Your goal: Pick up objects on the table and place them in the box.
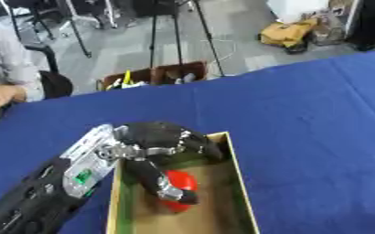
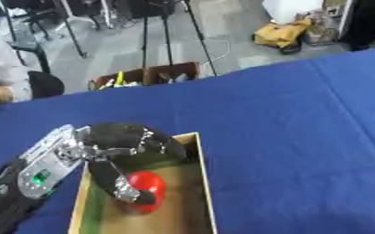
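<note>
My left hand reaches from the lower left over the open wooden box on the blue table. Its fingers and thumb are spread open over a red rounded object, which sits low inside the box, partly hidden by the thumb. I cannot tell whether the red object touches the box floor. My right hand shows in neither view.
The blue tablecloth spreads wide to the right and behind the box. Beyond the far edge stands a brown crate with small items, tripod legs and a chair. A person's sleeve and hand rest at the far left edge.
</note>
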